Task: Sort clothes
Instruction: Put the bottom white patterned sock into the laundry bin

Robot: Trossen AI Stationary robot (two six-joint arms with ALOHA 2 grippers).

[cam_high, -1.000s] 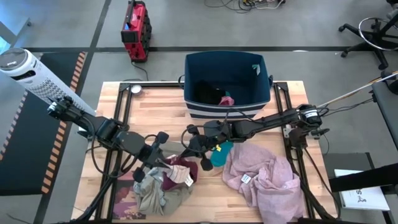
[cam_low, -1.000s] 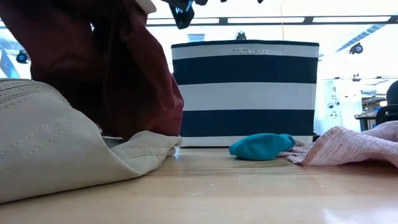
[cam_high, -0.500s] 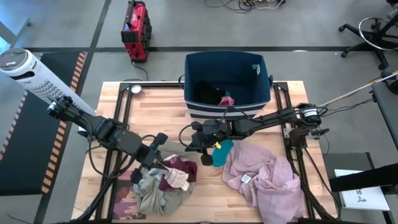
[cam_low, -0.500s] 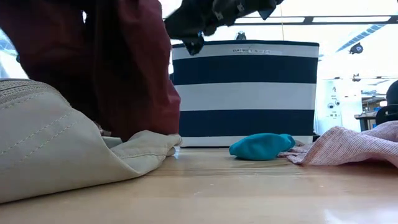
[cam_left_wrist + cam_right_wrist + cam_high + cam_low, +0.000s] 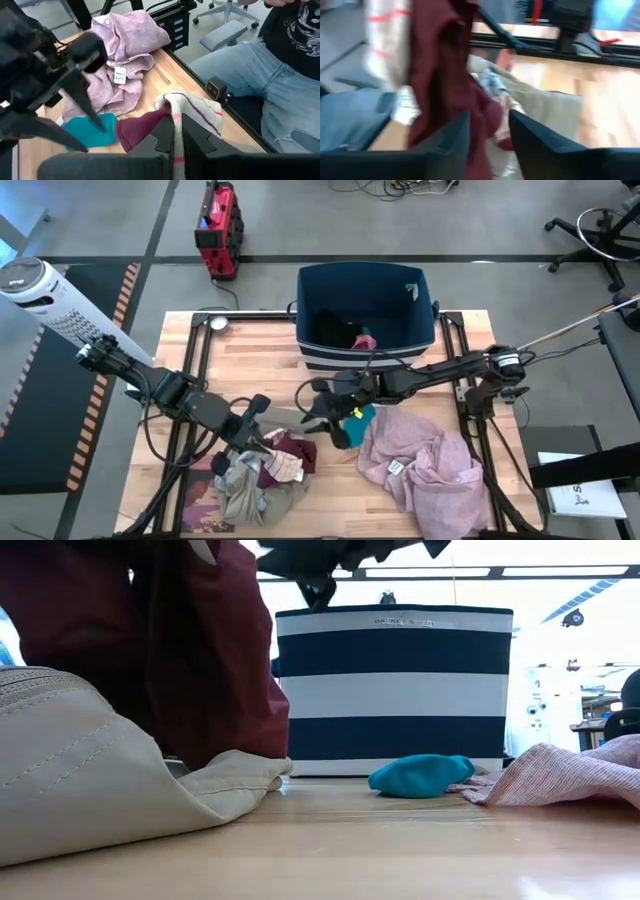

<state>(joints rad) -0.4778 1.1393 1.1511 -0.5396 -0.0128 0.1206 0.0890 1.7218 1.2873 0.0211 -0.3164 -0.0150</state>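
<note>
My left gripper (image 5: 262, 438) is shut on a maroon garment (image 5: 292, 452) with a cream striped band and holds it up over the khaki-beige garment (image 5: 250, 495). My right gripper (image 5: 322, 430) is open and empty, level with the maroon garment (image 5: 445, 75) on its right side, and touches nothing. The small teal garment (image 5: 355, 425) and the large lilac-pink garment (image 5: 425, 465) lie on the table on the right. A black and a pink garment (image 5: 362, 340) lie in the striped basket (image 5: 420, 330). My left gripper pinches the cream striped band (image 5: 176, 120) at the maroon garment's upper edge between its two fingers. The garment (image 5: 190, 650) hangs slack below them. Its lower end (image 5: 225, 745) reaches down to the khaki-beige garment (image 5: 100, 780).
The navy and white striped basket (image 5: 395, 690) stands at the table's far middle. A flat book with a dark pinkish cover (image 5: 200, 505) lies under the khaki-beige heap near the front left. A seated person (image 5: 260, 65) is beyond the table's near edge.
My right gripper has shifted a little toward the table's near right, opening beside the hanging maroon garment. My left gripper keeps its hold, and the garment hangs much as before.
</note>
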